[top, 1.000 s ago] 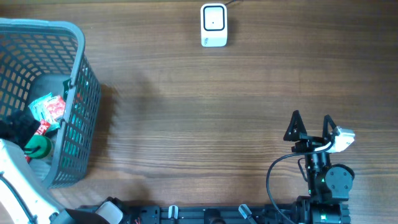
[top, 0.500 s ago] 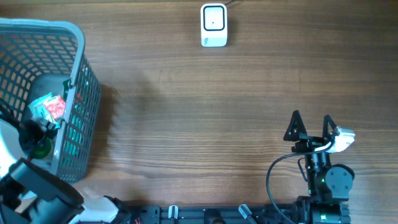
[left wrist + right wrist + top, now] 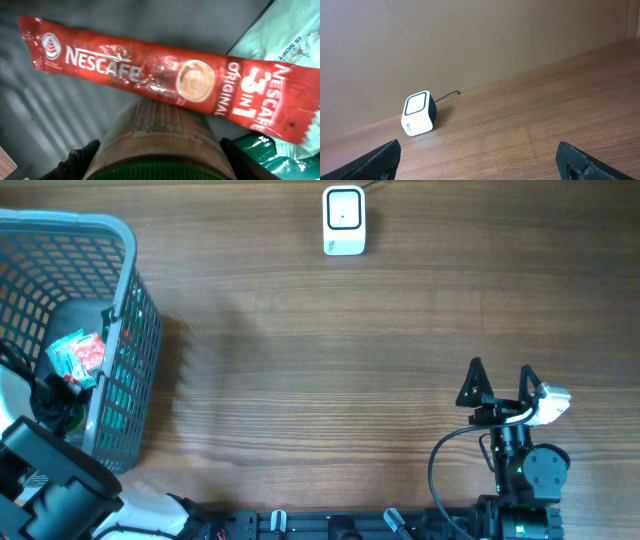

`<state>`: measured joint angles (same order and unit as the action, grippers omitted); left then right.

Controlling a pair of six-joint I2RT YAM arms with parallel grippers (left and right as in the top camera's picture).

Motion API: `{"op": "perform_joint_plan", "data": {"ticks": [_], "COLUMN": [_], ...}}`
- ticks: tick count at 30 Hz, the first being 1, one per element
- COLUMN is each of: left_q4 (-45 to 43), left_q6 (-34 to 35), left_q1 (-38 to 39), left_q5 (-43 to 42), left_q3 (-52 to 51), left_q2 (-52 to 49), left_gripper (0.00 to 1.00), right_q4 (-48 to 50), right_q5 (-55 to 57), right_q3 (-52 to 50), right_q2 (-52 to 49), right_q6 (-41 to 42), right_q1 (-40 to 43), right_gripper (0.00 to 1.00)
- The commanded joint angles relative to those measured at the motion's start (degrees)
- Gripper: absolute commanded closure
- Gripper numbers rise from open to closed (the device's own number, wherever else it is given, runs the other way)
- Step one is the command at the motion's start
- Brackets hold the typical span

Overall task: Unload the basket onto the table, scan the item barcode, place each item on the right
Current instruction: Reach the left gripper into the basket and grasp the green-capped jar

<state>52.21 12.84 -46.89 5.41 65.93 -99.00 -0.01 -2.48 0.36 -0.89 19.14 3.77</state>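
I see the basket (image 3: 125, 290) at the left edge of the table (image 3: 300, 360) and the scanner (image 3: 344, 220) at the far edge, near the middle. The right gripper (image 3: 500, 380) hangs over the near right, well apart from both, with the scanner ahead to its left. The left gripper (image 3: 55, 405) is down in the basket with a jar (image 3: 160, 135) between its fingers (image 3: 82, 160). A sachet (image 3: 165, 82) lies across just beyond the jar, and a packet (image 3: 285, 30) lies behind that on the right.

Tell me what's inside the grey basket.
A red Nescafe sachet lies beside a green-capped jar flanked by the left gripper, with a pale packet and a green packet alongside. The basket floor around them is largely bare; the left arm hides its near corner.
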Motion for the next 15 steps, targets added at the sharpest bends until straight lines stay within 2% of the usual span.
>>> {"op": "perform_joint_plan", "data": {"ticks": [1,5,13,15], "left_q4": [0.52,4.31,14.88,17.11], "left_q6": [0.0,-0.2,-0.17,-0.17], "left_q1": [-0.26,-0.26,-0.2,0.0], "left_q5": [-0.44,-0.44,-0.5,-3.78], "left_q3": [0.0,5.31,22.45,26.73], "left_q2": [-0.44,-0.2,1.79,2.64], "left_gripper": [0.49,0.5,0.51,0.5], "right_q4": [0.17,0.17,0.17,0.17], "right_q5": [0.52,0.52,0.52,0.52], "right_q3": [-0.07,-0.07,-0.07,-0.07], "right_q2": [0.35,0.35,0.35,0.35], "right_q6": [-0.96,-0.98,-0.96,-0.96], "right_q1": [-0.33,-0.33,-0.33,-0.33], "right_gripper": [0.0,0.0,0.0,0.0]}}
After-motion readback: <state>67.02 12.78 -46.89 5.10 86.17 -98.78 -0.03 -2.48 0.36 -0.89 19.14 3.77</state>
